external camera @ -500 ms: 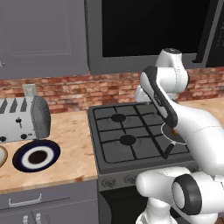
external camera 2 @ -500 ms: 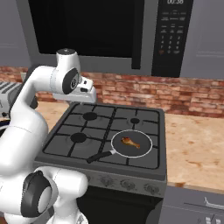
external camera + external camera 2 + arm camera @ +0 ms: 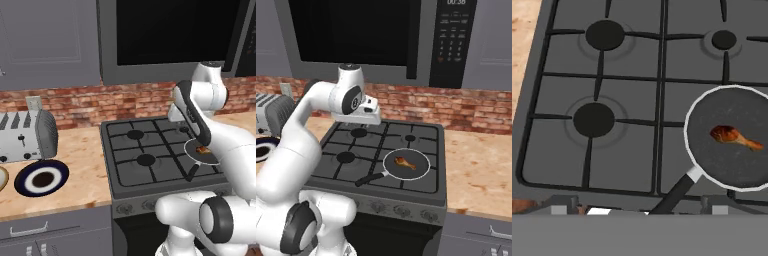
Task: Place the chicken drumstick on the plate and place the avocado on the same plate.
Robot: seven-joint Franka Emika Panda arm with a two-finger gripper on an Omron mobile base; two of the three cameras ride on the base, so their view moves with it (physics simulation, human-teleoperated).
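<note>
One drumstick (image 3: 732,136) lies in the pan (image 3: 406,164) on the stove (image 3: 150,155), so we hover our gripper (image 3: 372,111) above the stove, jaws wide.

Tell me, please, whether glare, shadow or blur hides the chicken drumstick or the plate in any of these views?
Hand view: flat, even light, no glare, the chicken drumstick sharp in the pan. Right base view: the drumstick is small but crisp, with no strong shadows. Left base view: the plate is clear on the counter.
</note>
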